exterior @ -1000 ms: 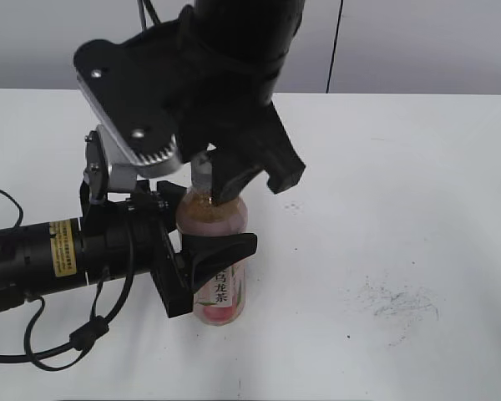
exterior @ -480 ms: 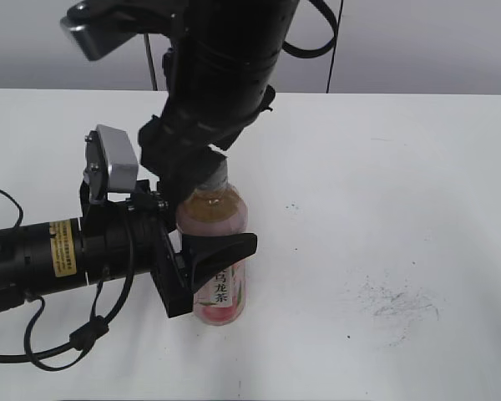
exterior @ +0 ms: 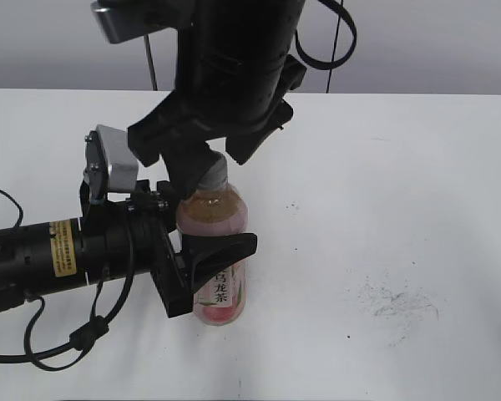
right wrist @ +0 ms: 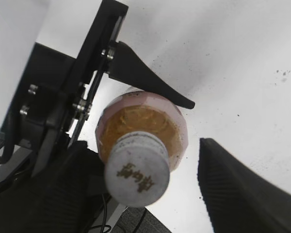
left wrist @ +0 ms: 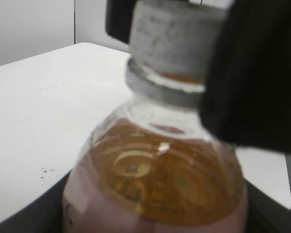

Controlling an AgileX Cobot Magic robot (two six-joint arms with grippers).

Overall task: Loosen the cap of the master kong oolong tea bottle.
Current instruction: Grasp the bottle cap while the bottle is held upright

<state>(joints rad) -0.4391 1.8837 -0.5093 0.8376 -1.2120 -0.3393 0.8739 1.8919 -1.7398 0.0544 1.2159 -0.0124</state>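
Note:
The master kong oolong tea bottle (exterior: 220,219) stands upright on the white table (exterior: 401,167), amber tea above a pink-and-white label. My left gripper (exterior: 214,251) is shut on its body from the left; the left wrist view shows the bottle (left wrist: 155,184) close up between the jaws (left wrist: 155,221). The white-grey cap (exterior: 214,177) is on the neck. My right gripper (exterior: 210,169) comes down from above and straddles the cap. In the right wrist view the cap (right wrist: 137,170) sits between the fingers (right wrist: 148,177), with a clear gap to the right finger. The cap also shows in the left wrist view (left wrist: 172,39).
Dark scuff marks (exterior: 394,302) lie on the table right of the bottle. The left arm's black body and cables (exterior: 75,334) lie along the table's front left. A grey wall stands behind the table.
The right wrist has turned about the cap: its camera mount swung from front left to the back. The fingers now stand apart around the cap. Bottle and left gripper have not moved.

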